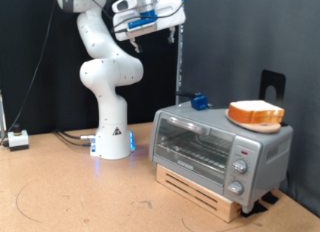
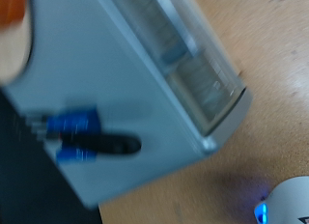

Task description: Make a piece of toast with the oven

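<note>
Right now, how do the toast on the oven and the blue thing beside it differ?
The piece of toast is pale tan with a brown crust, broad and flat, on a tan plate at the exterior view's right end of the oven top. The blue object is much smaller, darker, and sits straight on the metal further left. Both rest on the oven's top, untouched by the gripper.

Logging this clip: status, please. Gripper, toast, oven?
Gripper high above the oven, holding nothing visible. Toast on tan plate atop oven. Oven door shut. Blue object on oven top at rear.
</note>
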Action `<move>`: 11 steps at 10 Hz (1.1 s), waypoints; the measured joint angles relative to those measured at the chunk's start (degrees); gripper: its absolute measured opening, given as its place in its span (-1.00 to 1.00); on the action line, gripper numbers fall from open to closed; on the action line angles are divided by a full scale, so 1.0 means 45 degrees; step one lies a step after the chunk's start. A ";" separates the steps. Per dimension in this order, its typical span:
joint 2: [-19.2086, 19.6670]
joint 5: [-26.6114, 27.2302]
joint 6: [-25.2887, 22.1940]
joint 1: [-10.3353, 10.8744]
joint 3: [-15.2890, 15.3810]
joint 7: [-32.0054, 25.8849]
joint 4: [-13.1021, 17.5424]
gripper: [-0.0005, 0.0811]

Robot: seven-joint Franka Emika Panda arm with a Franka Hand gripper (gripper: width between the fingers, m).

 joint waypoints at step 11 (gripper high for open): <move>0.1724 -0.0174 0.2512 0.1197 -0.1673 -0.5332 -0.1148 0.99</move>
